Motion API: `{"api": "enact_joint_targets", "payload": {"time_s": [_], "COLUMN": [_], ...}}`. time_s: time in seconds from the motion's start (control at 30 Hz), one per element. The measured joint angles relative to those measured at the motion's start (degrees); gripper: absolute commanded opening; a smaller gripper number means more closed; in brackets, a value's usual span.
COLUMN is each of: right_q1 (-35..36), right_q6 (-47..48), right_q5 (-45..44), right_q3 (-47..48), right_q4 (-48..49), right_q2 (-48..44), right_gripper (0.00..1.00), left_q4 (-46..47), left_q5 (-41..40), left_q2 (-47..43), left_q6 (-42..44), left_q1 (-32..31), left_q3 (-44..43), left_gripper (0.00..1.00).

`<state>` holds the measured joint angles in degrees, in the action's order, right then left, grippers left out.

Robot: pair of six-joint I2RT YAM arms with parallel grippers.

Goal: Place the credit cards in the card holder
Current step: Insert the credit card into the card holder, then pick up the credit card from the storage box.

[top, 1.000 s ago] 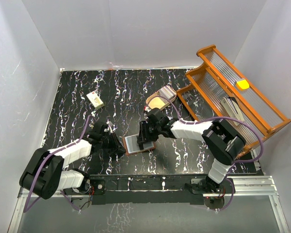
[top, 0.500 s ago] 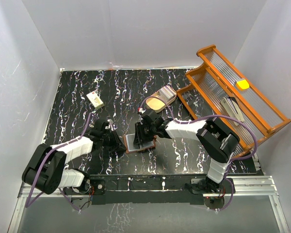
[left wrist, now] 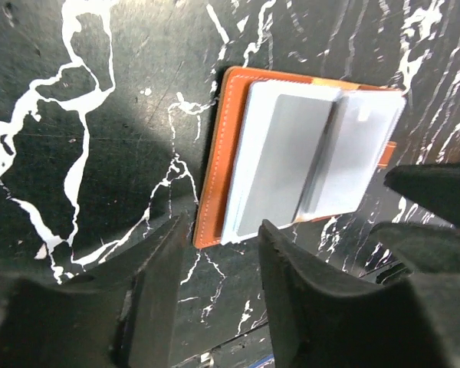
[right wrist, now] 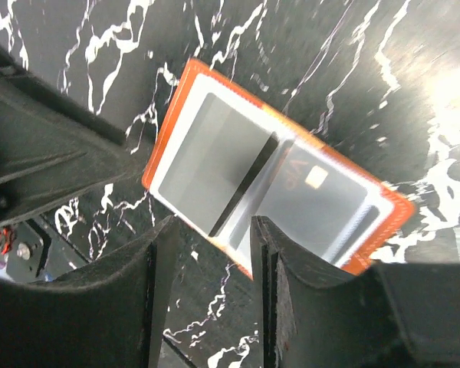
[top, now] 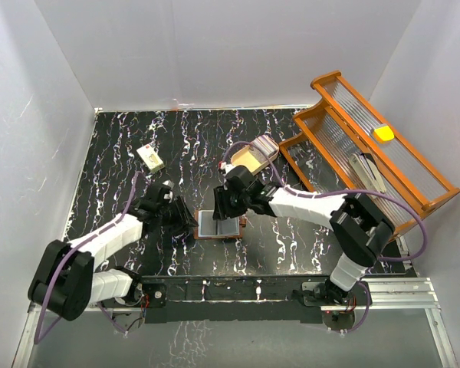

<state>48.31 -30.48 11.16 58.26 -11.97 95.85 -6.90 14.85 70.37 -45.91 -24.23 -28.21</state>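
The card holder [top: 202, 232] lies open and flat on the dark marbled table, brown leather rim around a pale lining. Two grey credit cards [top: 219, 225] lie side by side on its lining; whether they sit in the pockets I cannot tell. One shows a dark stripe [right wrist: 245, 184], the other a gold chip [right wrist: 316, 177]. My left gripper [top: 188, 223] stands open just off the holder's left edge [left wrist: 215, 161], nothing between its fingers [left wrist: 162, 261]. My right gripper [top: 225, 208] hovers open over the holder's far edge, its fingers [right wrist: 270, 253] on nothing.
A beige oval tray [top: 249, 162] lies behind the right arm with a stack of cards [top: 265, 143] at its far end. A small cream block [top: 150, 156] sits at the back left. An orange wooden rack [top: 345, 149] holding a yellow object [top: 383, 133] fills the right side.
My left gripper has opened and let go of the card holder's left edge. The right gripper has shifted slightly toward the back over the holder, which now lies squarer.
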Motion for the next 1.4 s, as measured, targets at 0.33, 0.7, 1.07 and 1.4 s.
{"api": "enact_joint_targets", "payload": {"time_s": [0.33,0.7,1.07,1.4], "right_q1": [-4.2,-10.0,-16.2,-17.1], "right_q6": [10.2,21.4,30.4,36.0], "right_q5": [-15.5,-31.4,-42.2,-47.6], "right_q3": [12.5,30.2,44.0,49.7], "right_q4": [-8.6,-14.0,-19.7,-21.3], "right_q2": [-0.9,11.3,28.0,33.6], "right_gripper": [0.50,0.59,0.64,0.65], "left_q4": [-7.8,-10.8,-17.2,-19.1], "left_q5": [-4.3,-2.4,0.1,1.1], "left_q2": [-8.9,-10.4,-9.3,-9.3], "left_q6": [4.2,7.8,13.4,15.7], "left_q1": [0.0,0.0,0.0,0.0], "left_q3": [-6.8,-7.0,-13.9,-14.5], "left_gripper": [0.62,0.99,0.99,0.99]}}
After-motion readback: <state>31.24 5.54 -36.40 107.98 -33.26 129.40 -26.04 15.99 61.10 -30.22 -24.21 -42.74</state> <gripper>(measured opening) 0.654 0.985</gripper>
